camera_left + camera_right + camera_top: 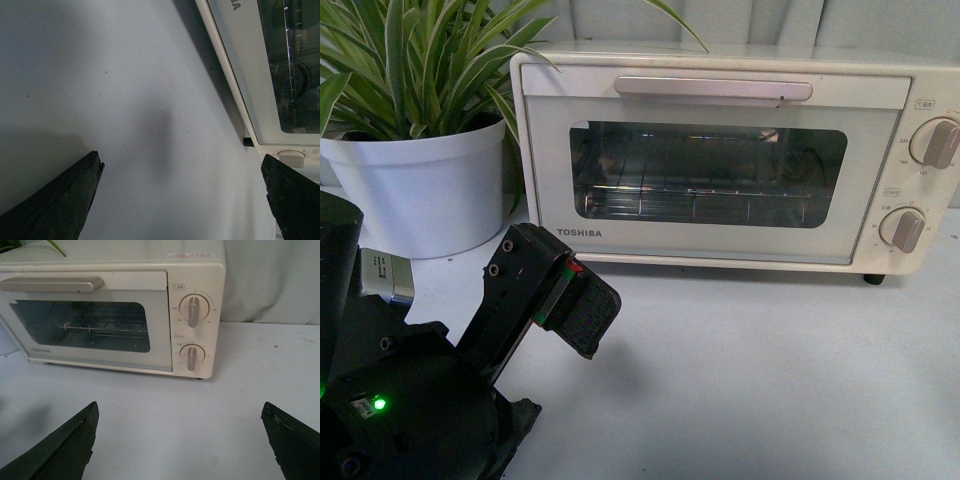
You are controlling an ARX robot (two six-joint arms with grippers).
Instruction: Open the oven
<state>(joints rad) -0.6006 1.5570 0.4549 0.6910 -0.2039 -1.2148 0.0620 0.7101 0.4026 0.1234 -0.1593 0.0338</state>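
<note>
The cream-white TOSHIBA oven (720, 160) stands at the back of the white table, its glass door shut and the wire rack visible inside. A long bar handle (713, 89) runs along the door's top, and two beige knobs (935, 142) sit at its right. My left gripper (582, 305) hovers low in front of the oven's lower left corner, open and holding nothing. In the left wrist view the left gripper (182, 167) spans bare table beside the oven (240, 60). My right gripper (180, 410) is open, facing the oven (115, 315) and handle (50, 284) from a distance.
A leafy plant in a white pot (415, 190) stands just left of the oven. The white table (770, 380) stretches in front of it. A pale cloth backdrop (270, 280) hangs behind.
</note>
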